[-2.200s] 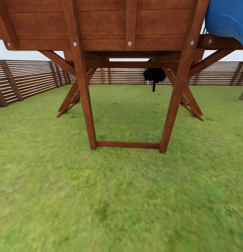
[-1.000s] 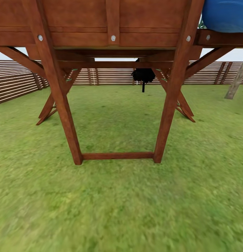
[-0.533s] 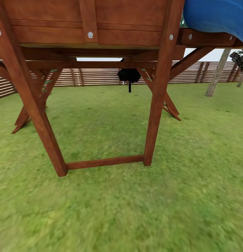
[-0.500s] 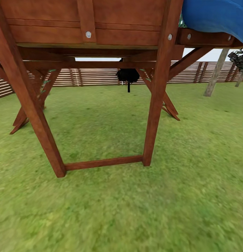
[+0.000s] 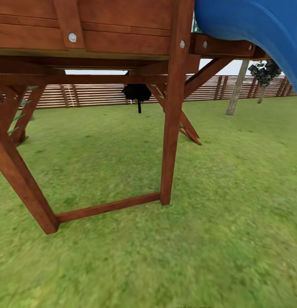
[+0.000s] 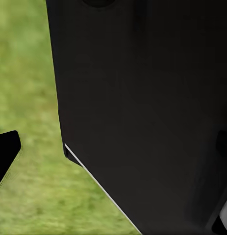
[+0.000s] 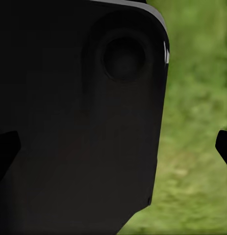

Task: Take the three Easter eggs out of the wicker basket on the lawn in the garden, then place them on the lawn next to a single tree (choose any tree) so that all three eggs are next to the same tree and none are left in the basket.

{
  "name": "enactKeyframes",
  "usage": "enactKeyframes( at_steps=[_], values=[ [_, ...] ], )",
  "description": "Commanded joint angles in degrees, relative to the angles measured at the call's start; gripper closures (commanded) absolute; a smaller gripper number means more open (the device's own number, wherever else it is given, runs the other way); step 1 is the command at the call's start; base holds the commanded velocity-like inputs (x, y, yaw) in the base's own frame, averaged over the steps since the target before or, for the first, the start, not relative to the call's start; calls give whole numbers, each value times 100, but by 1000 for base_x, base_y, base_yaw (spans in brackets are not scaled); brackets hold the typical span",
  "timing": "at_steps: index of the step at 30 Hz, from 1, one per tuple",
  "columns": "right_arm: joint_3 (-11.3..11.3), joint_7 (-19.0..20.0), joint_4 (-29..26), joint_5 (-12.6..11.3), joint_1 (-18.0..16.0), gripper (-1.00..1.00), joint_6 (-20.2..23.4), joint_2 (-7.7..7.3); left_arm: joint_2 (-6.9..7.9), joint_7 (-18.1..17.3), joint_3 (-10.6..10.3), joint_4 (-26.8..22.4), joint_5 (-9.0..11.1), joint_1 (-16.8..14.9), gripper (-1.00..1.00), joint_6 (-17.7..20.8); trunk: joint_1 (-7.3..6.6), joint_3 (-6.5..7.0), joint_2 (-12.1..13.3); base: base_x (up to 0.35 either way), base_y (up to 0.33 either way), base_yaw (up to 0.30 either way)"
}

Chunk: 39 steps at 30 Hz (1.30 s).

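Close against both wrist cameras sit dark robot panels over the lawn [image 5: 234,205], so I cannot tell either gripper's opening, and no eggs or basket show. Ahead, the wooden play frame [image 5: 170,128] stands at twelve o'clock, risking a bump if the base drives straight on. Compared with earlier, the view has swung right, bringing the blue slide [image 5: 259,34] and a tree trunk [image 5: 236,87] at two o'clock further in.

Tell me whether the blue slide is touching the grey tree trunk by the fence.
Apart. The head view shows sky and fence between the blue slide and the tree trunk, which stands well behind it.
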Motion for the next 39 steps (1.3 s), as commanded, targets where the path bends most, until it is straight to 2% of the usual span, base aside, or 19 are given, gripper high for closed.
enactKeyframes(
  at_steps=[1,14,39],
  values=[
    [9,-1,7,13,-3,-100,-18,-1,0,0,4,-2,3,0,-100,-8,0,-5,-2,8,0,-265],
    [10,-1,7,13,-4,-100,-18,-1,0,0,4,-2,3,0,-100,-8,0,-5,-2,1,37,-268],
    [10,-1,7,13,-3,-100,-18,8,3,0,4,-2,3,0,-100,-8,0,-5,-2,6,224,-278]
  ],
)
